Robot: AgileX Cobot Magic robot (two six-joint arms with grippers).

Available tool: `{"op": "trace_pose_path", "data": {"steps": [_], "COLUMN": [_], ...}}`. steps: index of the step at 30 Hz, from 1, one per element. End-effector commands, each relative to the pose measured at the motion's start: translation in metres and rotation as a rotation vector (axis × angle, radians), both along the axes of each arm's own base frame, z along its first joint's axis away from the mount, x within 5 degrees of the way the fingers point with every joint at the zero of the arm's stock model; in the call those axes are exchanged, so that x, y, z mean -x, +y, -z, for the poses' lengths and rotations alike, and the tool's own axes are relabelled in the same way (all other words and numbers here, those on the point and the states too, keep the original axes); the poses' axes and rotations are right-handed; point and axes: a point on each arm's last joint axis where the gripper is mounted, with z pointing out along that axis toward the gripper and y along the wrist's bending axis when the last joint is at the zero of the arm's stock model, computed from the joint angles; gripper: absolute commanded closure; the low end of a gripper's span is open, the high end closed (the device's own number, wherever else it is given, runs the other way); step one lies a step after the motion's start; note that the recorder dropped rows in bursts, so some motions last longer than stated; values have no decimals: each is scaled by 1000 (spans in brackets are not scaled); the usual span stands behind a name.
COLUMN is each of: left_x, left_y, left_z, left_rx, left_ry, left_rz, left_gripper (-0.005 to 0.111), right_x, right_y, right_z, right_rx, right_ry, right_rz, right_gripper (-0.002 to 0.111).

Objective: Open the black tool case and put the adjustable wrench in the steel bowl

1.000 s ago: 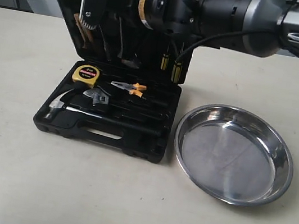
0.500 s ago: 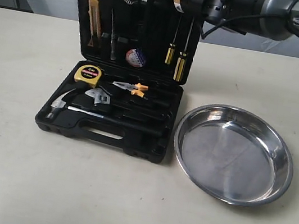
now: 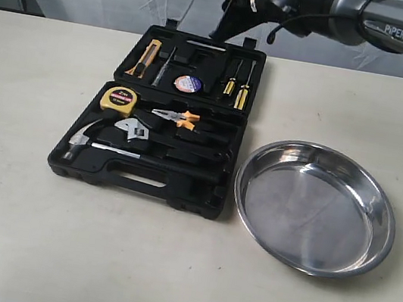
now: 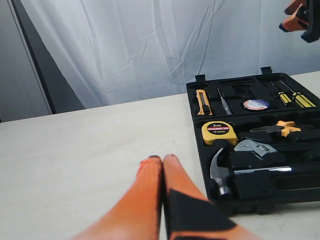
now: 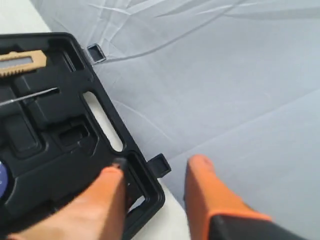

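Note:
The black tool case (image 3: 179, 193) lies open on the table, its lid (image 3: 202, 51) folded back flat. The adjustable wrench (image 3: 133, 129) rests in its recess in the base, silver head toward the hammer, and also shows in the left wrist view (image 4: 254, 147). The steel bowl (image 3: 306, 214) stands empty to the right of the case. My right gripper (image 5: 159, 167) hovers open over the lid's far edge by a latch (image 5: 159, 165), holding nothing; it hangs above the lid (image 3: 228, 23). My left gripper (image 4: 162, 159) is shut and empty, high over the table, left of the case.
In the base lie a hammer (image 3: 84, 144), a yellow tape measure (image 3: 120, 98) and orange-handled pliers (image 3: 176, 119). The lid holds a utility knife (image 3: 146, 58), a tape roll (image 3: 189, 83) and screwdrivers (image 3: 236, 80). A white curtain hangs behind the table.
The lid has swung from upright to lying flat back on the table. My right arm has moved back and slightly down, off the lid.

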Motion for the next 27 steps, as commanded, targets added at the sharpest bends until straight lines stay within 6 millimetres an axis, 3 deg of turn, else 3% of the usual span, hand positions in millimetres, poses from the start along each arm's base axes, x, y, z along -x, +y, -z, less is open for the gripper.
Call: {"op": "trace_pose_path", "data": {"steps": [1, 5, 9, 14, 17, 18, 21, 22, 23, 24, 27], "left_x": [0, 0, 0, 0, 0, 0, 0, 0, 0, 0, 0], "left_y": [0, 0, 0, 0, 0, 0, 0, 0, 0, 0, 0], "left_z": [-1, -1, -1, -1, -1, -1, -1, -1, -1, -1, -1], "left_rx": [3, 3, 3, 3, 3, 3, 3, 3, 3, 3, 3], "left_ry": [-4, -4, -4, -4, -4, -4, -4, -4, -4, -4, -4], "left_rz": [1, 1, 1, 1, 1, 1, 1, 1, 1, 1, 1], "left_gripper": [106, 106, 106, 106, 106, 106, 106, 106, 106, 106, 106], "right_x": [14, 27, 52, 94, 115, 126, 136, 129, 122, 108, 84], "right_y": [6, 11, 15, 38, 57, 72, 108, 127, 134, 145, 147], "right_z": [-20, -15, 3, 10, 5, 1, -3, -3, -5, -6, -3], "right_rx": [-117, -82, 10, -24, -72, -109, -182, -237, -269, -310, -343], "right_ry": [109, 258, 568, 959, 1067, 1066, 876, 686, 572, 347, 47], "right_rz": [104, 165, 129, -165, -359, -474, -651, -609, -566, -483, -365], "right_gripper": [104, 108, 108, 108, 108, 108, 108, 108, 108, 108, 108]}}
